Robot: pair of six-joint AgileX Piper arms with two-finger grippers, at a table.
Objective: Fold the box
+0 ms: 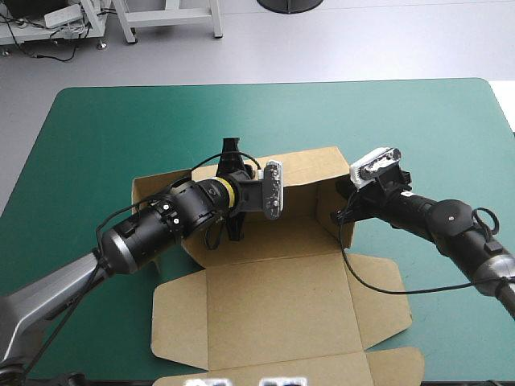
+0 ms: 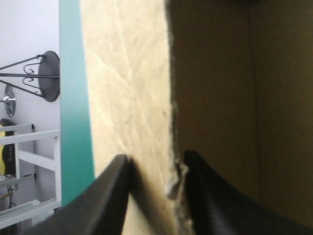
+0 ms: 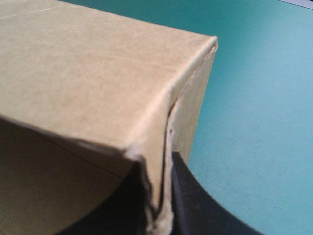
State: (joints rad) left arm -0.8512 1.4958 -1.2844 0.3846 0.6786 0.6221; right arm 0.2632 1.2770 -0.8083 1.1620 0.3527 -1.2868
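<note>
At the middle of the table point(image 1: 96, 129), on its teal-green cover, the brown box point(image 1: 273, 297) stands as an open tray. Its far and side walls are raised. Its lid lies flat toward the near edge, side flaps spread, and the lid's front flap reaches close to that edge.

The left arm crosses above the tray's floor. The left claw point(image 1: 232, 165) sits at the far wall, opening around it. In the left wrist view the claw point(image 2: 154, 164) has the wall of the box point(image 2: 127, 88) between its black fingers, pale outer face on one side and shaded inner face on the other. A strip of table point(image 2: 73, 98) shows beyond.

The right claw point(image 1: 339, 207) is at the tray's right wall. In the right wrist view it point(image 3: 159, 161) pinches the doubled board at a raised corner of the box point(image 3: 88, 73), its fingers all but closed. The table point(image 3: 259, 98) lies bare beside that corner.

A broad band of cover lies open beyond the far wall. Narrower room remains to the left and right of the tray.
</note>
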